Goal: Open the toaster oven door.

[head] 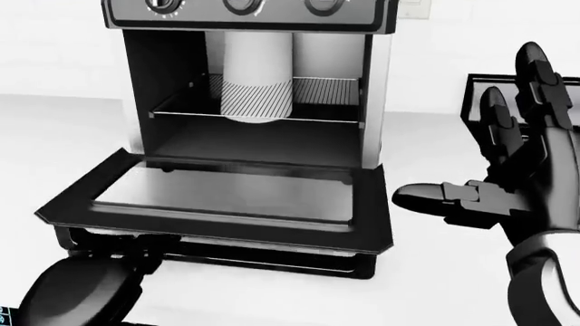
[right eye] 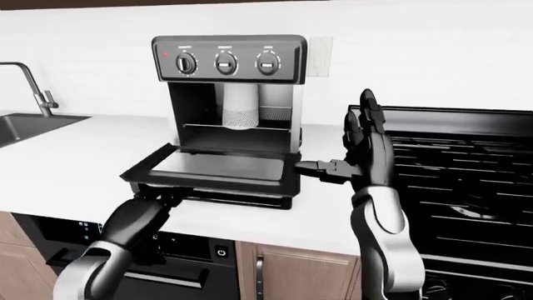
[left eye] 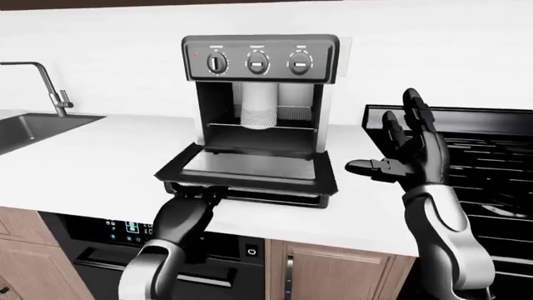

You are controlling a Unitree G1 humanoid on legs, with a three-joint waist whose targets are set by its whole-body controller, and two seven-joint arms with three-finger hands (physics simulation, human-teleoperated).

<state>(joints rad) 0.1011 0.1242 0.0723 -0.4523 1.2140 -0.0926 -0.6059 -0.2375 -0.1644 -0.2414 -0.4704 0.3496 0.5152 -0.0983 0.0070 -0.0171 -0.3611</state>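
The toaster oven (left eye: 258, 62) stands on the white counter (left eye: 100, 156) in the middle of the left-eye view. Its door (head: 226, 193) hangs open and lies almost flat, with the glass facing up. My left hand (head: 127, 252) is under the door's near edge, fingers curled round the door handle (head: 209, 255). My right hand (head: 471, 149) is open and empty, fingers spread upward, to the right of the oven and apart from it. A white cylinder (head: 258, 75) is seen through the rack (head: 317, 92) inside.
A sink (left eye: 33, 128) with a faucet (left eye: 50, 81) is at the left of the counter. A black stove (left eye: 492, 162) lies right of my right hand. A built-in appliance (left eye: 100, 231) and wooden cabinets (left eye: 333, 275) are below the counter.
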